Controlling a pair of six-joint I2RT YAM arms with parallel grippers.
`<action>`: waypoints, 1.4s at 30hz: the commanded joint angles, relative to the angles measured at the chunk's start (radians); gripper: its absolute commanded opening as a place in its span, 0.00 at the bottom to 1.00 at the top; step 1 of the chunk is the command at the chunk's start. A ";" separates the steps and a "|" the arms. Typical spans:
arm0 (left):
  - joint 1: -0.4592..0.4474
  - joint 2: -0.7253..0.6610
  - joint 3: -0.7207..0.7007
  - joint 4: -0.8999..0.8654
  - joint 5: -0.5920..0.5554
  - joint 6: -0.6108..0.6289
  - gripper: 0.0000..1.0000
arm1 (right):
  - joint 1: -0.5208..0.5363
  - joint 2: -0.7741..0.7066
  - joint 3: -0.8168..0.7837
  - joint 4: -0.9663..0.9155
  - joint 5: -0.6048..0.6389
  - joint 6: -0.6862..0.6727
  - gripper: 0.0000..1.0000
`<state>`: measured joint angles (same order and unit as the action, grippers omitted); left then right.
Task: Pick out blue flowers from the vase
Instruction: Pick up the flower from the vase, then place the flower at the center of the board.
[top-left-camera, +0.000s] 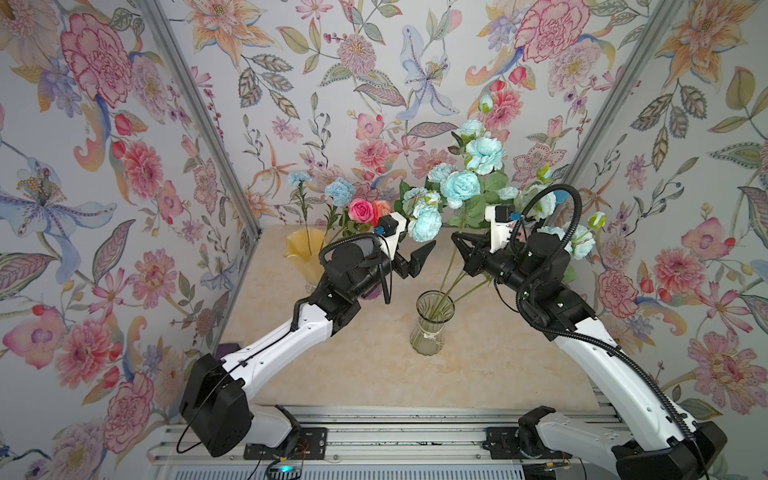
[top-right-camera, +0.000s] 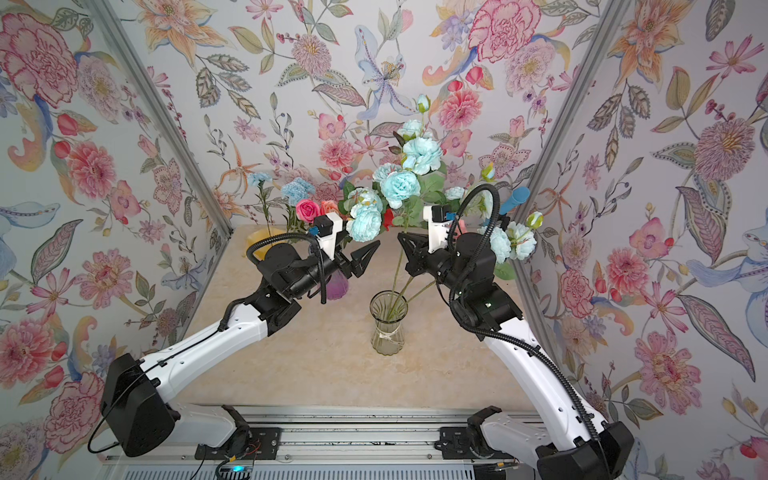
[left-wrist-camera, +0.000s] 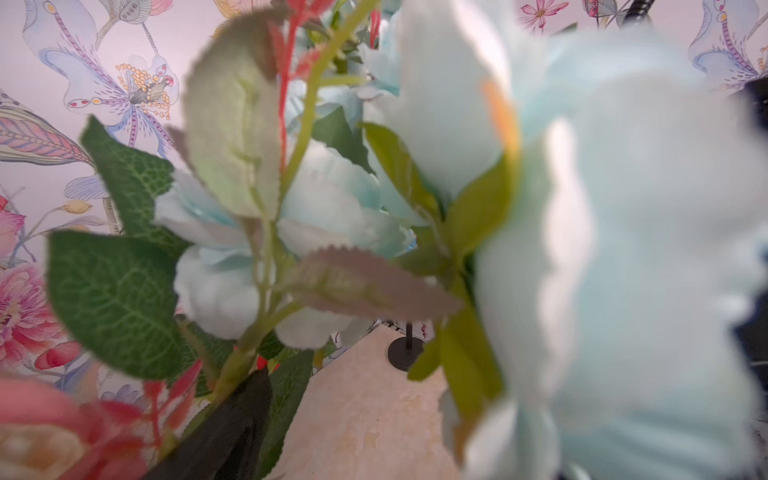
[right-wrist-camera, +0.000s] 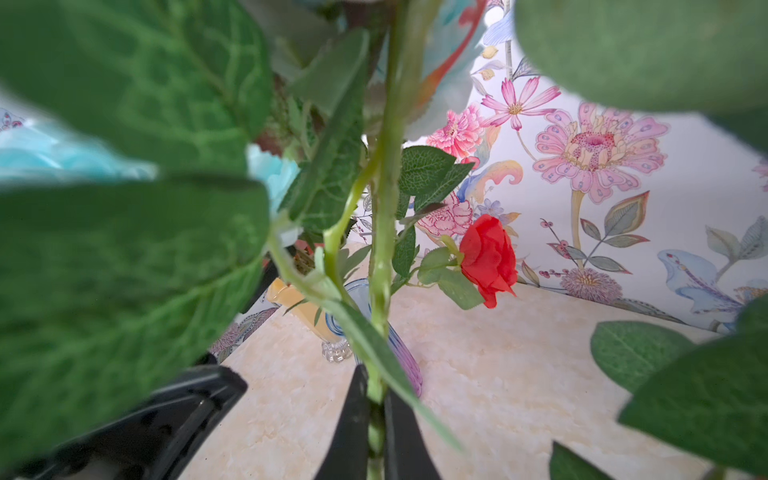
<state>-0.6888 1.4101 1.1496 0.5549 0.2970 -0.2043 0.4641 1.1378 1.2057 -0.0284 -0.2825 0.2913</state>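
The right gripper (top-left-camera: 459, 243) pinches the stem (right-wrist-camera: 380, 291) of the aqua flowers (top-left-camera: 459, 185) above the clear vase (top-left-camera: 428, 336). The left gripper (top-left-camera: 419, 262), at its nine o'clock, gapes empty among petals. The blue carnations (top-left-camera: 340, 191) sit in the yellow vase (top-left-camera: 299, 249), ten o'clock.

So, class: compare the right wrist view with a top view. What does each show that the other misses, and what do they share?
Only the right wrist view shows close up how the right gripper is shut on a green stem. Only a top view shows the clear glass vase, the sky-blue carnations and a pink rose. Both show pale aqua blooms, the yellow vase and the marble-look table.
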 joint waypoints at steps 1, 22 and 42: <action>0.026 0.026 0.033 0.004 -0.058 0.036 0.84 | 0.004 0.029 0.038 -0.022 -0.051 -0.016 0.00; 0.057 0.146 0.108 -0.050 -0.339 0.134 0.68 | 0.073 0.099 0.053 -0.091 -0.102 -0.071 0.00; 0.057 0.072 -0.058 0.063 -0.415 0.082 0.35 | -0.039 -0.001 0.037 -0.077 -0.017 0.018 0.00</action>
<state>-0.6415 1.5234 1.1141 0.5797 -0.0875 -0.1047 0.4297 1.1202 1.1988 -0.1303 -0.2810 0.2966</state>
